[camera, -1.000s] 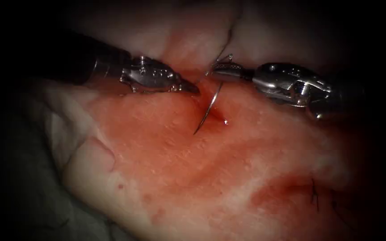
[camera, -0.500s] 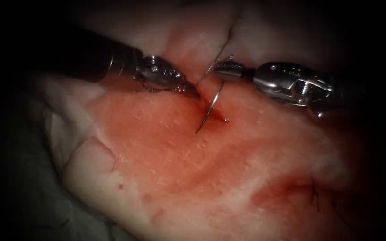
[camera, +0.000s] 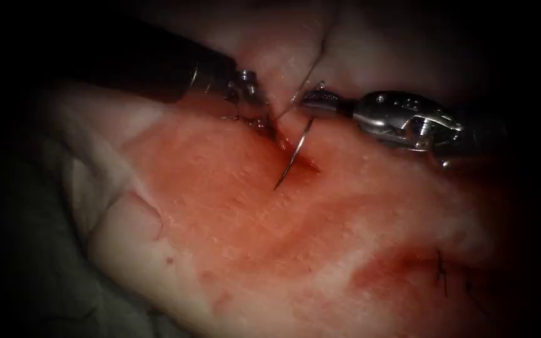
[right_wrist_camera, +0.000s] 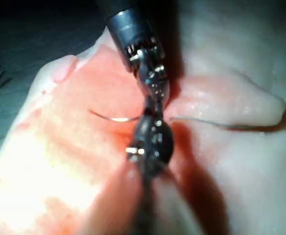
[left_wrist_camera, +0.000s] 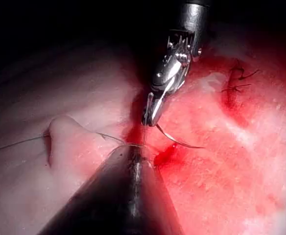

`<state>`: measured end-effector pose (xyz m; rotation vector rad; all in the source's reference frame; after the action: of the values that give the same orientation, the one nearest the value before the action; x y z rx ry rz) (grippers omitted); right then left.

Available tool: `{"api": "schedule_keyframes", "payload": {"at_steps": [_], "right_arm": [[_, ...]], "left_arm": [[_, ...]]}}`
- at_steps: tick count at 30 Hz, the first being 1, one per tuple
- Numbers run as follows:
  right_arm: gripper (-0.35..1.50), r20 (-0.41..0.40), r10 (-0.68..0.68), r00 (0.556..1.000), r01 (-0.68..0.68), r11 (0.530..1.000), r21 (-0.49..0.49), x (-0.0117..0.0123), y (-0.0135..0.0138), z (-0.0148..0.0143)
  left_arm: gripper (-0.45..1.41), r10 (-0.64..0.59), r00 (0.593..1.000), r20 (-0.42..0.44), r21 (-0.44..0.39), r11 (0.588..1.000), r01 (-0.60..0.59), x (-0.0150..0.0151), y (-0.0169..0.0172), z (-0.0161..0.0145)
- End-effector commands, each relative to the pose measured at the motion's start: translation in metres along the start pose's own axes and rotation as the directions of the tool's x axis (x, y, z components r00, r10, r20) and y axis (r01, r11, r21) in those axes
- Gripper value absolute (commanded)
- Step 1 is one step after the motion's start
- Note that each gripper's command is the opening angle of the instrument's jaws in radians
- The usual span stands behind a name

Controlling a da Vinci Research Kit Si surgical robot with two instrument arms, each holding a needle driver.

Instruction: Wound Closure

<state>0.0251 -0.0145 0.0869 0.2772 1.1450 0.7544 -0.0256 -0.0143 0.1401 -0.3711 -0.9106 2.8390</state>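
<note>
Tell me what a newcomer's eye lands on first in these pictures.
First the curved needle, held near its rear end by the right tool, its point lying free over the red fluid on the tissue at the cut. Next the left tool, its tip pressed into the tissue left of the needle. Dark stitches sit far right.

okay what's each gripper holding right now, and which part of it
Right gripper holds the needle at its thread end; the point is free over the tissue. Left gripper: cannot tell.

Pink tissue (camera: 233, 238) stained with red fluid (camera: 308, 164), silver needle (camera: 292, 156), dark thread (camera: 313, 66).
</note>
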Motion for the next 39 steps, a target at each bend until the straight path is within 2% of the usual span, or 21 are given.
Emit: {"api": "schedule_keyframes", "payload": {"at_steps": [1,9,22,32,39], "right_arm": [[-0.35,0.000,0.000,1.000,0.000,1.000,0.003,-0.0005,-0.0003,0.0007],[-0.35,0.005,-0.046,0.999,0.046,0.998,-0.030,-0.0004,0.0003,0.0007],[-0.35,0.032,-0.126,0.991,0.130,0.981,-0.145,-0.0010,0.0038,0.0016],[-0.35,0.061,-0.174,0.983,0.183,0.963,-0.199,-0.0033,0.0044,0.0038],[-0.35,0.084,-0.235,0.968,0.249,0.936,-0.247,-0.0032,0.0044,0.0051]], "left_arm": [[-0.42,-0.005,1.000,0.014,-0.005,1.000,0.005,0.0006,-0.0002,0.0008],[-0.45,-0.029,0.991,0.128,-0.049,0.998,0.035,0.0017,-0.0002,0.0014],[-0.42,0.011,0.993,0.117,-0.095,0.995,0.000,-0.0004,0.0038,-0.0009],[-0.33,0.022,0.996,0.087,-0.081,0.997,-0.015,-0.0004,0.0047,-0.0032],[-0.28,0.029,0.997,0.064,-0.066,0.998,-0.025,-0.0005,0.0059,-0.0049]]}}
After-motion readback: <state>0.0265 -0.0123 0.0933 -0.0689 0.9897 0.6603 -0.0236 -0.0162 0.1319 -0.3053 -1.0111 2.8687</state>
